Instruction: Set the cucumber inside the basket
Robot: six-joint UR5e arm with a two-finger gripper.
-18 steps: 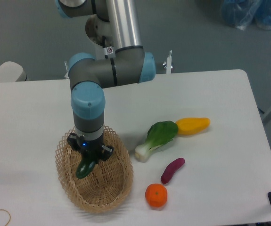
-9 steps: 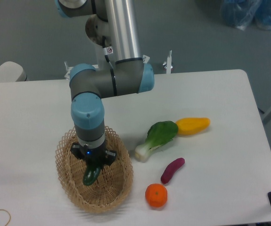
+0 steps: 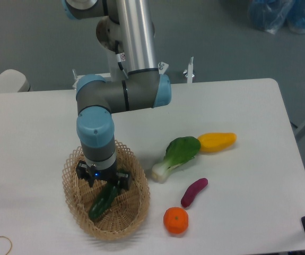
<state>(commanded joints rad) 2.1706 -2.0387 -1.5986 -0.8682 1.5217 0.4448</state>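
The dark green cucumber lies slanted on the bottom of the tan wicker basket at the front left of the table. Its upper end sits right under my gripper. The gripper points straight down inside the basket, low over the cucumber. Its jaws look parted, with the cucumber lying loose beneath them. The fingertips are partly hidden by the gripper body.
A bok choy and a yellow vegetable lie right of the basket. A purple vegetable and an orange lie at the front right of it. The table's front edge is close in front of the basket.
The gripper has gone down into the basket with the cucumber. The cucumber has tipped from hanging nearly upright to lying slanted on the basket bottom, and more of its length shows.
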